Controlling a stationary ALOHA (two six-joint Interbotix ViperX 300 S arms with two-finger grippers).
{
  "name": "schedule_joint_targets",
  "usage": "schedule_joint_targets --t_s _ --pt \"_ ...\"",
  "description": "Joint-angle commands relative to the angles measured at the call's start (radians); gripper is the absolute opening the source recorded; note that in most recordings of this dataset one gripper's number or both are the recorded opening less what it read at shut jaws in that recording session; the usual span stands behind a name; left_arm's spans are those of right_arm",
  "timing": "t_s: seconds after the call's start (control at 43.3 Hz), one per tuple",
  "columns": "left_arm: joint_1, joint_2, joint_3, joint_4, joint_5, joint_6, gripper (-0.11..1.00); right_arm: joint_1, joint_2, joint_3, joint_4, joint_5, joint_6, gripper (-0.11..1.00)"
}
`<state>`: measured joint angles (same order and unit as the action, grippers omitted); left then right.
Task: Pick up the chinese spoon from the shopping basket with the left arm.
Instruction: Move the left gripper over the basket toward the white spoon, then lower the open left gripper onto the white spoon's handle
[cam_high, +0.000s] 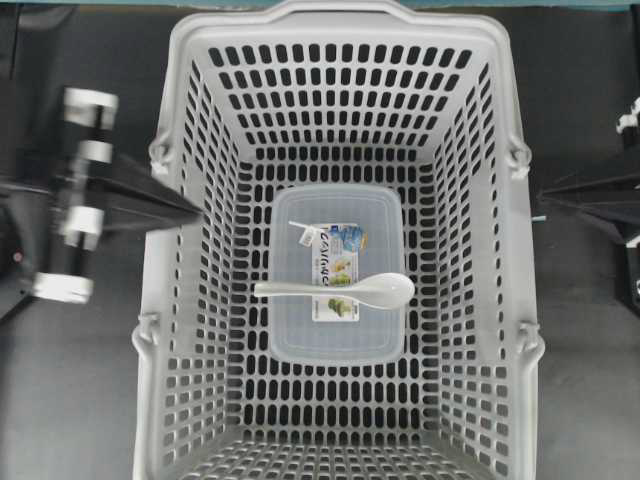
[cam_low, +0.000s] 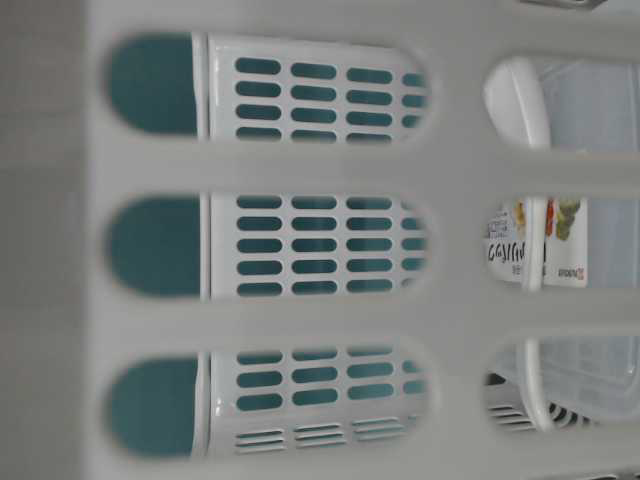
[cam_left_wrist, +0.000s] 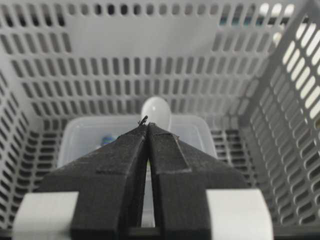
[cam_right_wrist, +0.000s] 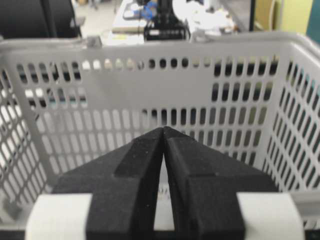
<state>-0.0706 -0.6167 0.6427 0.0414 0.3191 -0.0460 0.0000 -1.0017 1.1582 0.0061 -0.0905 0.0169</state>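
Note:
The chinese spoon (cam_high: 340, 290) is glossy white and lies across the lid of a clear container, bowl to the right, inside the light-grey shopping basket (cam_high: 340, 20). My left gripper (cam_high: 195, 208) is shut and empty, with its tip at the basket's left wall, above and left of the spoon. In the left wrist view the shut tips (cam_left_wrist: 147, 125) point at the spoon's bowl (cam_left_wrist: 156, 111) beyond them. My right gripper (cam_high: 545, 197) is shut and empty outside the basket's right wall; its tips (cam_right_wrist: 164, 129) face the slotted wall (cam_right_wrist: 150, 65).
A clear rectangular plastic container (cam_high: 335, 335) with a printed label lies on the basket floor under the spoon. The basket's tall slotted walls (cam_left_wrist: 150, 50) enclose it on all sides. The table-level view looks through a wall (cam_low: 450, 170) at the spoon (cam_low: 520, 100).

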Motion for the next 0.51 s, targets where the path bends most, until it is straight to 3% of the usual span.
schedule_joint_targets --t_s 0.0,0.092,0.323,0.369,0.485 --pt "0.002 0.098 -0.120 0.003 0.095 0.003 0.00 -0.002 -0.005 -0.023 0.002 0.023 0.000 0.03" --pt "-0.003 0.189 -0.189 0.003 0.181 -0.002 0.00 -0.003 -0.011 -0.023 0.002 0.025 0.000 0.14" --pt "-0.023 0.370 -0.344 0.003 0.301 -0.003 0.01 0.002 -0.012 -0.025 0.002 0.025 0.000 0.62" --pt "-0.023 0.408 -0.373 0.003 0.324 -0.003 0.04 0.003 -0.014 -0.025 0.002 0.025 0.000 0.67" --pt "-0.025 0.476 -0.422 0.003 0.380 -0.003 0.27 0.006 -0.018 -0.023 0.002 0.023 0.000 0.71"
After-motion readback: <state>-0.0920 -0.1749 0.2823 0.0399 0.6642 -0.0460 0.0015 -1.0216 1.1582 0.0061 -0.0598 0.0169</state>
